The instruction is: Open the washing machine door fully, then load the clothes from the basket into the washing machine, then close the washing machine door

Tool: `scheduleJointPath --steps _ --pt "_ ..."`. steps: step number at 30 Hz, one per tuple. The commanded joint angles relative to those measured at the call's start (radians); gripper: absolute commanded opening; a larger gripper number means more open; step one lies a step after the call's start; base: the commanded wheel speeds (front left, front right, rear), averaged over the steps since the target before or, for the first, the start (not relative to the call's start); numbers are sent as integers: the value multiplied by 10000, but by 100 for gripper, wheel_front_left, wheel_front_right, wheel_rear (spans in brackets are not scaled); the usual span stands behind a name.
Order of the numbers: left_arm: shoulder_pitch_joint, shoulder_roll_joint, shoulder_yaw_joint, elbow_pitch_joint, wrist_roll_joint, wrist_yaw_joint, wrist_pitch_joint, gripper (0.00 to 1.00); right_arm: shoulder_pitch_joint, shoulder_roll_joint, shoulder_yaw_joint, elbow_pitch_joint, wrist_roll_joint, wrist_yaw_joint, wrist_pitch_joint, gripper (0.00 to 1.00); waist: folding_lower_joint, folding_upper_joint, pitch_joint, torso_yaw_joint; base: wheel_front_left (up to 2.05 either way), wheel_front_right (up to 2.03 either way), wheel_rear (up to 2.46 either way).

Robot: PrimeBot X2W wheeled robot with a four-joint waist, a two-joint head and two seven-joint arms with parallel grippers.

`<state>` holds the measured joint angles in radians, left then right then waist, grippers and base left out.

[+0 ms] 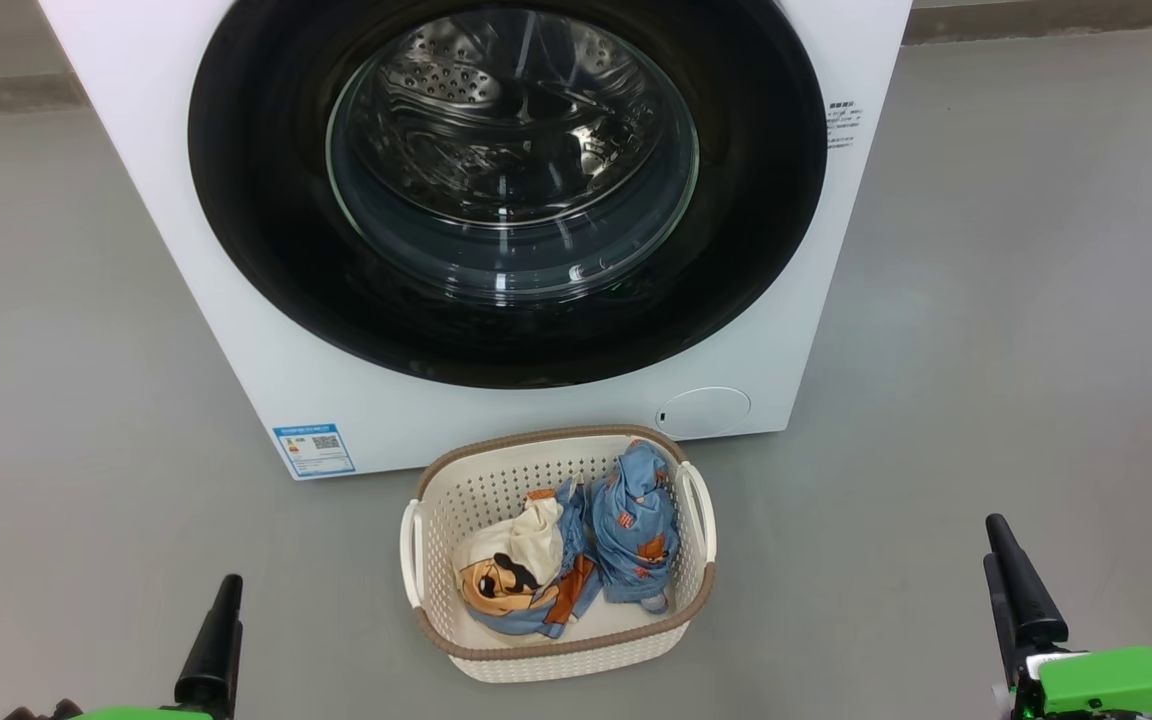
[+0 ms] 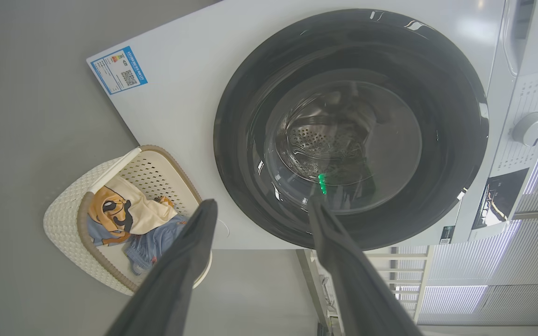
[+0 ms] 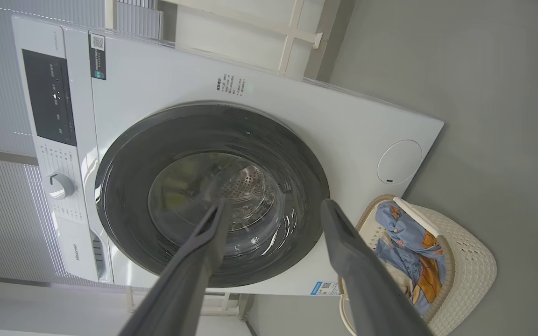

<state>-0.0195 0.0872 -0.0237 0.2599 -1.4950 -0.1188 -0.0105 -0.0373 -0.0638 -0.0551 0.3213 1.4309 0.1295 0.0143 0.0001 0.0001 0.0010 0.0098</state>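
The white washing machine [image 1: 186, 250] stands ahead with its round black door [image 1: 256, 200] shut; the steel drum shows through the glass bowl. On the floor in front of it sits the cream basket [image 1: 556, 438], holding the clothes [image 1: 626, 520]: light blue printed fabric with cream and orange cloth. My left gripper [image 2: 262, 205] is open and holds nothing; its finger [image 1: 221, 620] shows low at the left, short of the basket. My right gripper [image 3: 274, 204] is open too, its fingers [image 1: 1016, 590] low at the right. Both point toward the door [image 2: 437, 84] from a distance.
Grey floor [image 1: 986, 350] surrounds the machine and basket on both sides. A blue label sticker [image 1: 313, 450] and a small round hatch [image 1: 704, 412] mark the lower front panel. A control knob [image 3: 61, 185] sits above the door. White railings [image 3: 292, 42] stand behind the machine.
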Motion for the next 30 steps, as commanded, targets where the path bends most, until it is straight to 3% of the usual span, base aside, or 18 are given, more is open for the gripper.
scheduleJointPath --steps 1,30 --pt "-297 252 87 -321 276 -26 -109 100 -475 -122 116 -292 -303 3 -99 100 0 -1 1 5 0 0 0" --pt "-427 489 -93 -691 3849 -53 -819 100 -768 -202 638 -264 -4172 5 -885 100 -1 -1 214 132 0 0 0"
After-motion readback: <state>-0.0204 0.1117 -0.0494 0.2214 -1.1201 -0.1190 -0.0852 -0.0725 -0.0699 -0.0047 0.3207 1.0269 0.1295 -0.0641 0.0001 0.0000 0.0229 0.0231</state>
